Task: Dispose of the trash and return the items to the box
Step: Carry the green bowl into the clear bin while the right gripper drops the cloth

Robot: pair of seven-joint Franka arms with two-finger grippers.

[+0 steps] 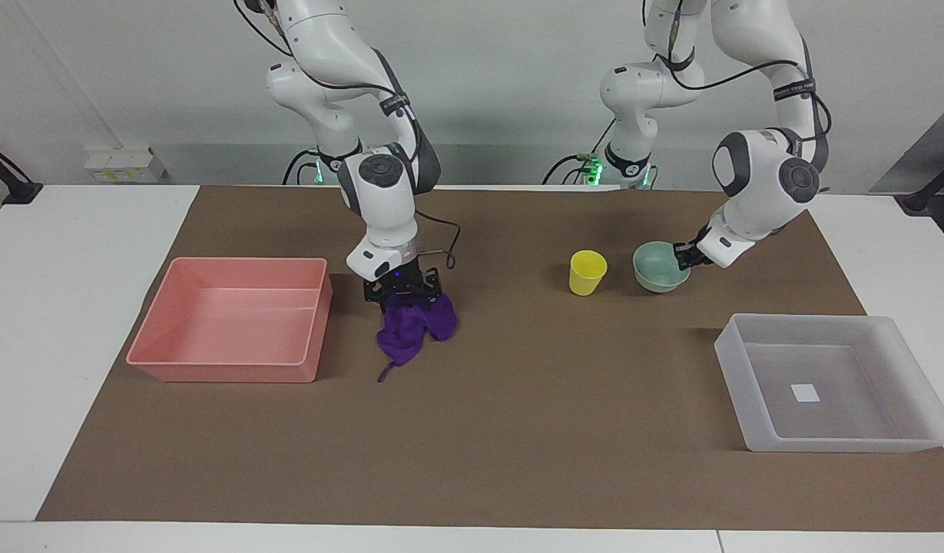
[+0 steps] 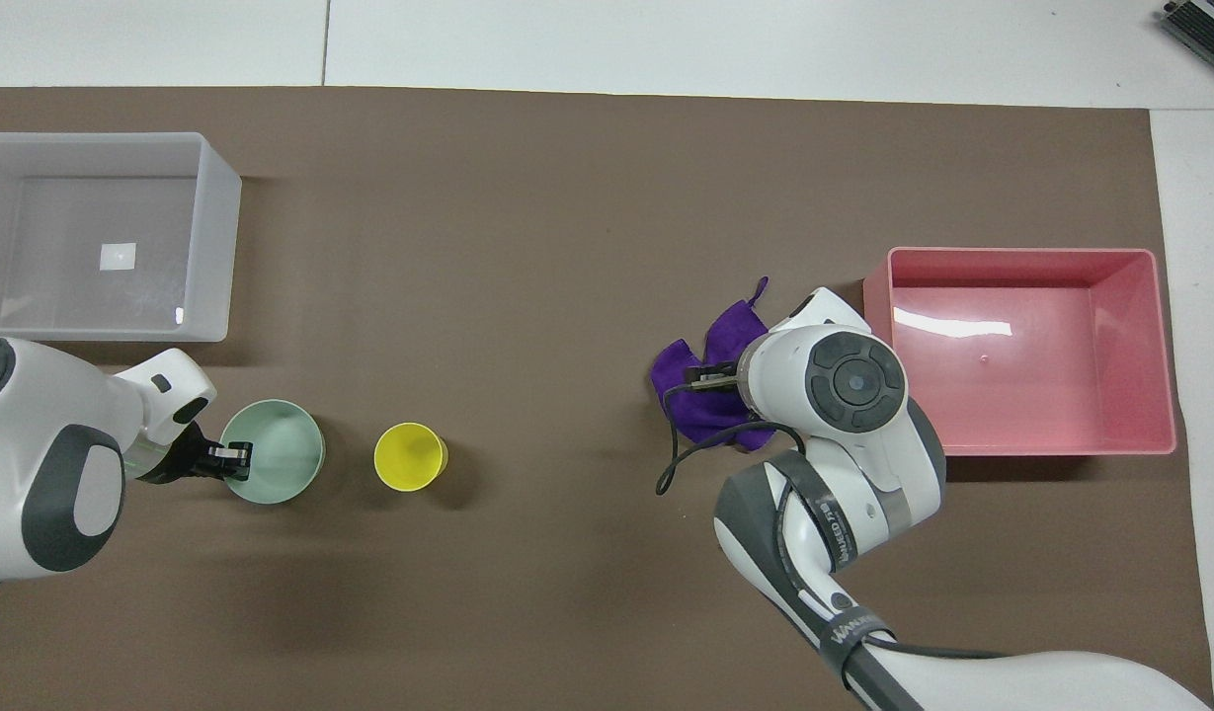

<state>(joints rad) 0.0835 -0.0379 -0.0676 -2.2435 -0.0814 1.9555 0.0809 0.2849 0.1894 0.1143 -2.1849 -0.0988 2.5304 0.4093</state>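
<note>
Wrinkled purple cloth (image 1: pixel 412 326) under open right hand (image 1: pixel 403 294); left hand (image 1: pixel 684 257) grips round mint bowl's (image 1: pixel 659 266) rim.

Worktop (image 1: pixel 72 322): plain white, covered across the middle by a flat brown mat (image 1: pixel 533 430), no pattern.

Cloth (image 1: pixel 410 326): deep purple, uniform, darker in the folds; thin string of the same purple.

Cup (image 1: pixel 587 272): solid yellow, inside and out.

Bowl (image 1: pixel 659 266): pale mint green, unpatterned.

Tray (image 1: pixel 833 384): frosted translucent white; small opaque white square sticker (image 1: pixel 806 393) on the floor.

Bin (image 1: pixel 233 319): salmon pink throughout, glossy highlight on the floor.

Arms: white shells with dark grey joint caps, black cables. Right gripper (image 1: pixel 404 292) and left gripper (image 1: pixel 683 259): black. Green lights glow at both arm bases.
</note>
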